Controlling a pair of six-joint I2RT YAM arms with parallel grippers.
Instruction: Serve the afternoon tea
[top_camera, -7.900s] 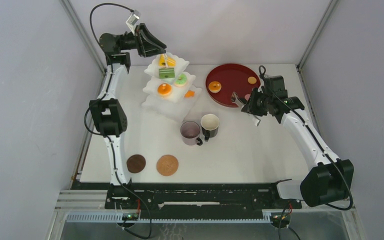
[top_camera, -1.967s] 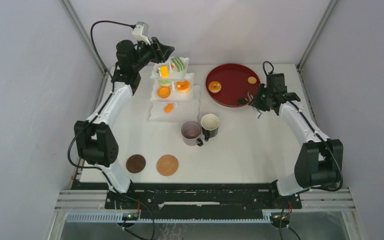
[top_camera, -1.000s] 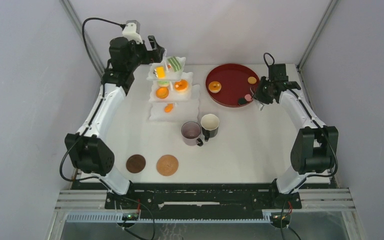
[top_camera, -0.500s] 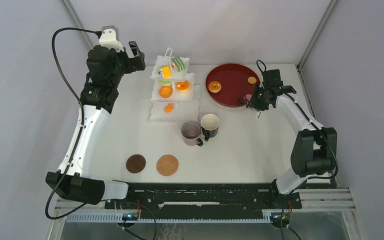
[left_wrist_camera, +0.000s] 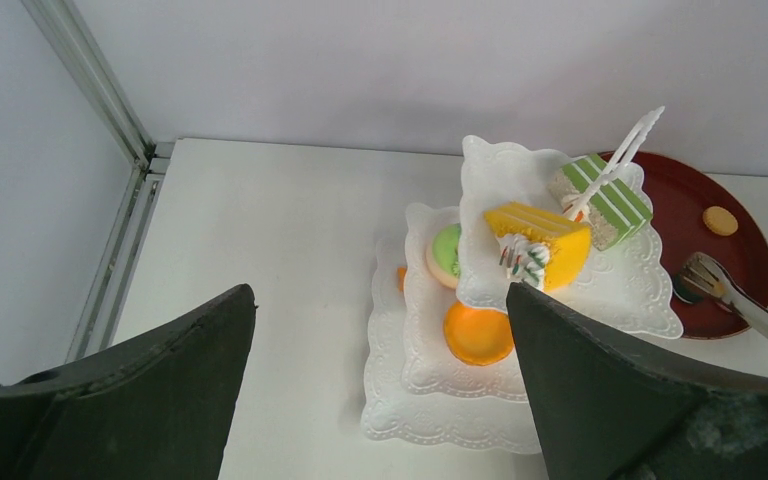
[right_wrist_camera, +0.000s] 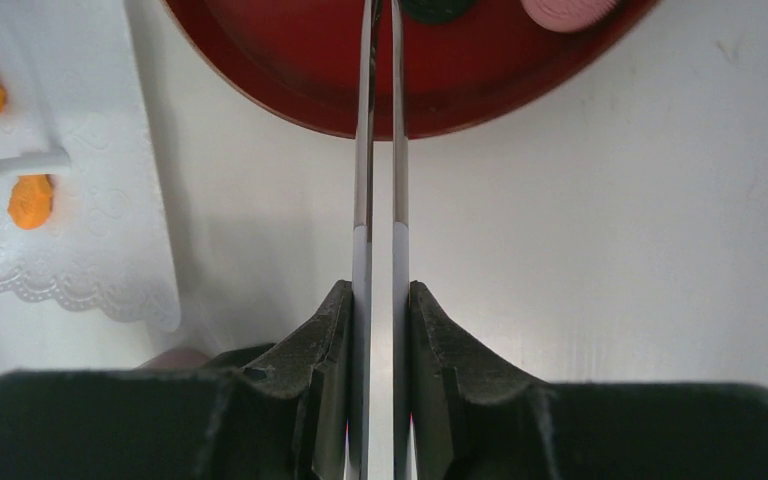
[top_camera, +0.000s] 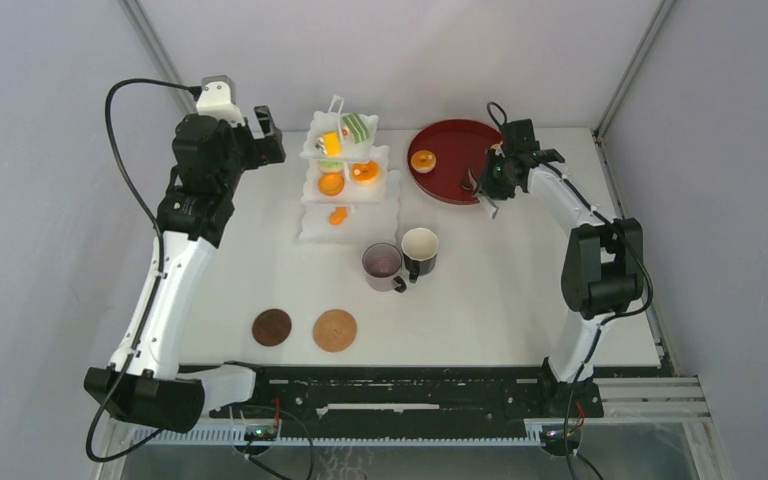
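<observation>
White table: left gripper spread, left of white three-tier stand; right gripper pinches long metal tongs reaching dark red round tray.

Tea things, counted
One stand, two mugs, two coasters, one tray, one tongs, perhaps ten pastries.

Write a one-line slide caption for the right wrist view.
Jaws pinch the metal tongs, which reach over the dark red tray; white stand at left.
</observation>
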